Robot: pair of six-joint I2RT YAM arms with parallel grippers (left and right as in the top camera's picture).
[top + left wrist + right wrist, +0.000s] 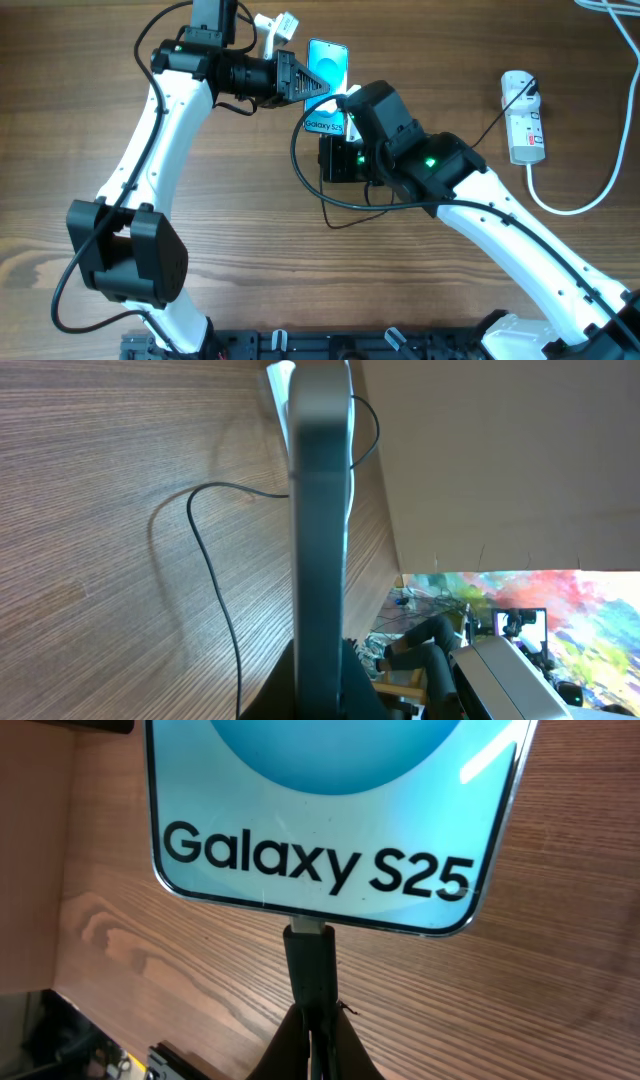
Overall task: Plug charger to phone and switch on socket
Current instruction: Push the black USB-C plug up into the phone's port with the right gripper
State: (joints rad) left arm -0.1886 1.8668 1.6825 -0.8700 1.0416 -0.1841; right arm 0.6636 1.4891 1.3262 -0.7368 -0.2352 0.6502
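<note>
The phone [327,68] has a cyan-blue screen with "Galaxy S25" text [320,860]. It is held up off the table, edge-on in the left wrist view [318,510]. My left gripper [300,80] is shut on the phone's left side [318,670]. My right gripper [315,1020] is shut on the charger's black plug [310,965], whose metal tip meets the port on the phone's bottom edge. The thin black cable [305,165] loops over the table below. The white socket [524,116] lies at the right with a black plug in it.
A white cord [590,195] curves from the socket toward the right edge. A small white object [277,27] sits up at the left gripper. The wood table [250,250] spreads around both arms.
</note>
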